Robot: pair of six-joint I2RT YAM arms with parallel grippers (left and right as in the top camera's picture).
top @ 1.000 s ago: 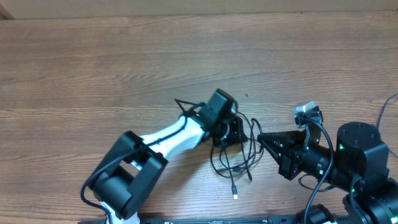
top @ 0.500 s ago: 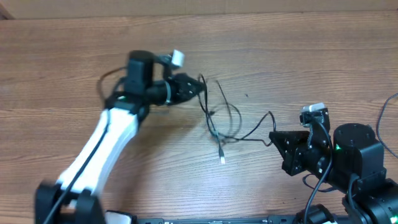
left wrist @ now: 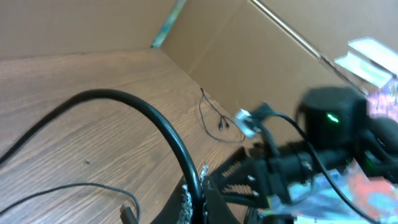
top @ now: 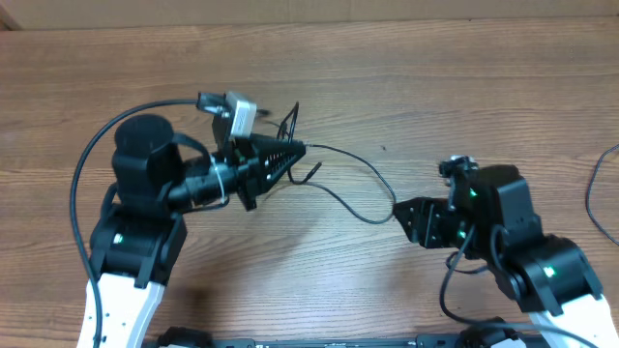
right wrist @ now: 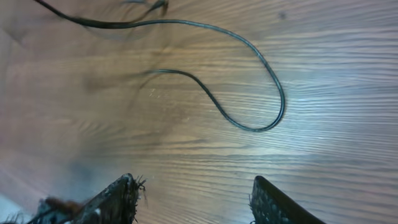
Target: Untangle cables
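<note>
My left gripper (top: 296, 150) is shut on a thin black cable (top: 360, 164), which arcs right across the wooden table and curls back in a loop near my right gripper (top: 399, 217). A narrow loop of cable sticks up behind the left fingertips. In the left wrist view the held cable (left wrist: 163, 121) rises from between the shut jaws of the left gripper (left wrist: 194, 202), and a small plug end (left wrist: 128, 213) lies beside them. My right gripper (right wrist: 196, 202) stands open with nothing between its fingers, the cable loop (right wrist: 272, 102) lying just ahead on the table.
A cardboard wall (top: 309, 10) runs along the table's far edge. A black cord (top: 598, 184) hangs at the right edge beside the right arm. In the left wrist view the right arm (left wrist: 329, 121) faces my left gripper.
The right gripper has opened and let go of the cable. The left arm has swung back to the left with the cable, drawing the tangle out into one long arc.
</note>
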